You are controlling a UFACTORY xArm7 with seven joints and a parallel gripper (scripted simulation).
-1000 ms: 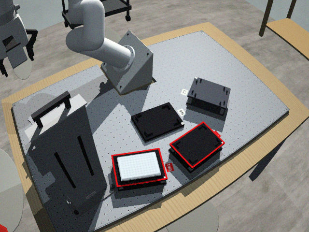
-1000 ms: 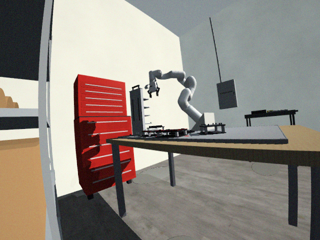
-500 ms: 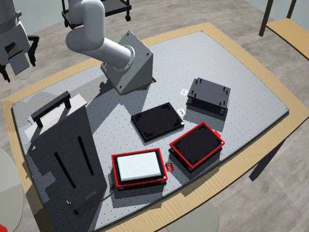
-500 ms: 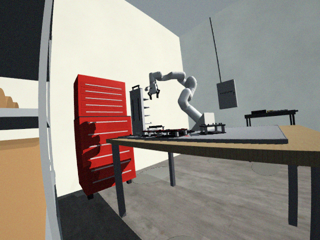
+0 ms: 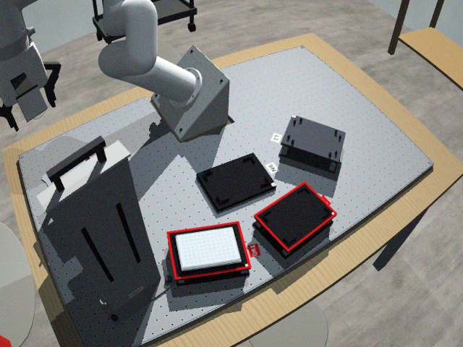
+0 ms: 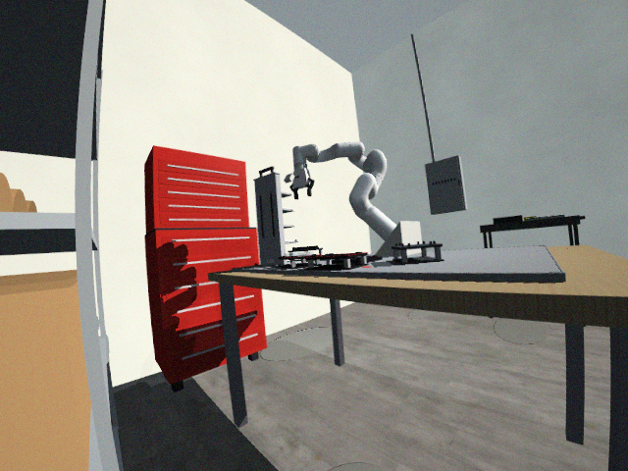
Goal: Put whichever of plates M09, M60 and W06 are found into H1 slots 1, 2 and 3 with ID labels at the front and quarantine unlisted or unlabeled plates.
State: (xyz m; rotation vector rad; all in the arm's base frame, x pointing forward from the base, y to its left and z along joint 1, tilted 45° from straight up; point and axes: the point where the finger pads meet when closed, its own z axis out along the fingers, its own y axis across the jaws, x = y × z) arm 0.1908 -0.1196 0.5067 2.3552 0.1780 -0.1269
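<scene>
The plate hotel H1 (image 5: pixel 97 228) (image 6: pixel 268 218) is a dark grey tower with a handle at the left of the deck. Its shelves face away from the top camera. In the exterior view they show only as thin ledges, and I cannot tell which hold plates. My gripper (image 5: pixel 32 113) (image 6: pixel 302 192) is open and empty. It hangs high in front of the hotel's upper shelves. A white well plate (image 5: pixel 207 248) (image 6: pixel 305 248) lies flat in a red-framed quarantine nest (image 5: pixel 203 229). The landing nest L1 (image 5: pixel 313 141) (image 6: pixel 417 246) is bare.
A second red-framed quarantine nest (image 5: pixel 295 216) stands bare at the front right. The black nest N6 (image 5: pixel 235 181) lies bare in the middle of the deck. The arm's grey base block (image 5: pixel 194 97) stands at the back. A red tool cabinet (image 6: pixel 202 253) is beside the hotel.
</scene>
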